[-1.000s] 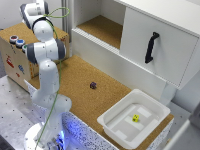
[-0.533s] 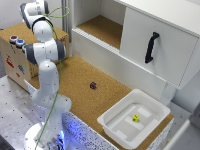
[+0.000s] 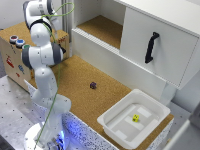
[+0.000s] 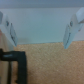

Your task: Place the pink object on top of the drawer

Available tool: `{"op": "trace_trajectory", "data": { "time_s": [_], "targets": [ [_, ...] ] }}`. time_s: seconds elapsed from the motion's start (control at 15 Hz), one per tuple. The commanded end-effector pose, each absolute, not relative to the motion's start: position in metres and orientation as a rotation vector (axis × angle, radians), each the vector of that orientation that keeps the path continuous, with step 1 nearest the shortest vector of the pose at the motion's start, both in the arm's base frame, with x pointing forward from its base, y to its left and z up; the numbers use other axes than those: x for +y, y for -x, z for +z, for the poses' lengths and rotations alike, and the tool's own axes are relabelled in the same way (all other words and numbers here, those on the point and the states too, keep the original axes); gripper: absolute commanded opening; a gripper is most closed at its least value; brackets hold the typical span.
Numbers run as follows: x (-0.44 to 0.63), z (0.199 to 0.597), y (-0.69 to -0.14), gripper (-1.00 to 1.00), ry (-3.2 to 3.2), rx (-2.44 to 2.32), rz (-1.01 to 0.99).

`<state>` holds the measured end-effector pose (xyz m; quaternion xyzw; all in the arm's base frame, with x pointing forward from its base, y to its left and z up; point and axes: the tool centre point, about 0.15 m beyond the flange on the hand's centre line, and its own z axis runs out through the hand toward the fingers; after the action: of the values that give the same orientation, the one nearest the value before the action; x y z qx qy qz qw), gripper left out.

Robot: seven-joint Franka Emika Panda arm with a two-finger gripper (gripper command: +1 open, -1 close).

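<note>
Change: only the arm is shifting since the earlier frames; it is keeping a folded, upright pose at the exterior view's left, and the objects are lying where they were.
Pincer: the pincer (image 4: 41,29) is standing wide, its two fingers (image 4: 9,27) spread far apart with nothing between them, looking over the cork bench (image 3: 75,80) toward a pale wall.
Pink object: the small dark pinkish-purple object (image 3: 93,85) is sitting alone on the open cork, about mid-bench, between the arm and the white plastic tub (image 3: 120,131), touching nothing.
Relative to pincer: the object is lying well apart from the pincer, lower and toward the exterior view's right; it is not showing in the wrist view, so the pincer is not yet pointing at it.
Drawer: the drawer (image 3: 172,57) with its black handle (image 3: 151,47) is standing at the far right, its flat top well above bench level.
Risk, grasp: the object is looking very small, so wide fingers closing off-centre are likely to be nudging or rolling it across the cork rather than gripping it.
Risk, wrong pick: the yellow piece (image 3: 135,118) in the tub is looking similar in size; colour is what is telling them apart.
Risk, carry: the lift to the drawer top is passing near the front panel and handle; rising too late is risking a knock, and releasing near the edge is risking a fall.
</note>
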<state>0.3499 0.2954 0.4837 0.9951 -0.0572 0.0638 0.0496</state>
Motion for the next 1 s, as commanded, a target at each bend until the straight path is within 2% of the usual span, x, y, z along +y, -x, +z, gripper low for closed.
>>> {"op": "trace_trajectory", "data": {
  "time_s": [0.0,0.27,0.93],
  "targets": [
    [0.171,0.437,-0.344,1.00,-3.267,-0.118,0.215],
    [0.116,0.403,-0.354,1.00,-3.244,-0.132,0.126],
    [0.116,0.403,-0.354,1.00,-3.244,-0.132,0.126]
  ]
}}
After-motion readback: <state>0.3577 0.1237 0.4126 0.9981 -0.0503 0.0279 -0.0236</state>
